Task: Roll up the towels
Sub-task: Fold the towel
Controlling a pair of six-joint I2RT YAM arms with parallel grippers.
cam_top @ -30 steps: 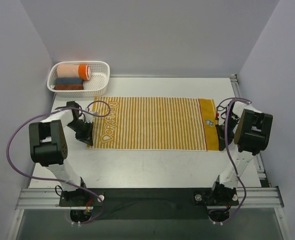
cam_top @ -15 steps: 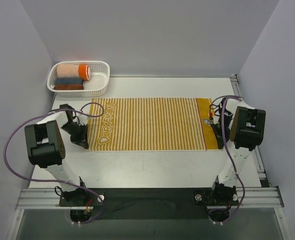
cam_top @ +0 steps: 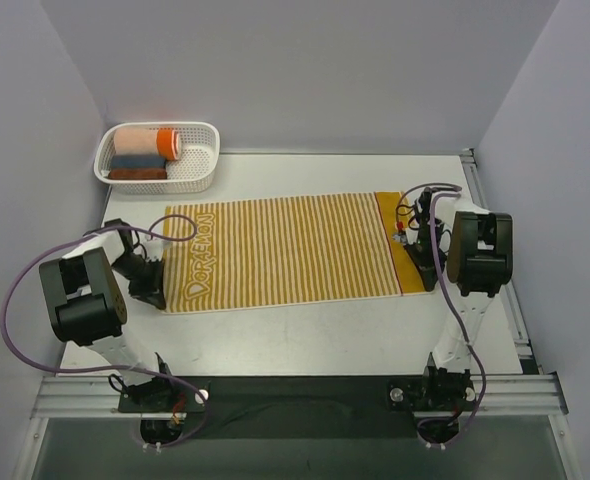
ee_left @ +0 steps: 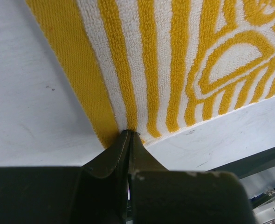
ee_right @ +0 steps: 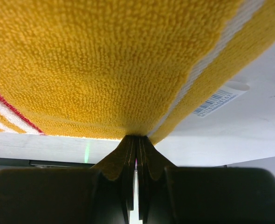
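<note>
The long, looped-pile cloth towel (cam_top: 285, 250) with thin yellow-and-white stripes is being held flat across the middle of the white table (cam_top: 315, 335). Its near corners are being pinched by the closed left gripper (ee_left: 129, 136) and the closed right gripper (ee_right: 136, 140).

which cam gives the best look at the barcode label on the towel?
Right wrist. The barcode label pokes out past the orange edge of the towel, close up, with its bars visible. In top external it is too small to make out. Left wrist shows only the opposite, lettered end.
</note>
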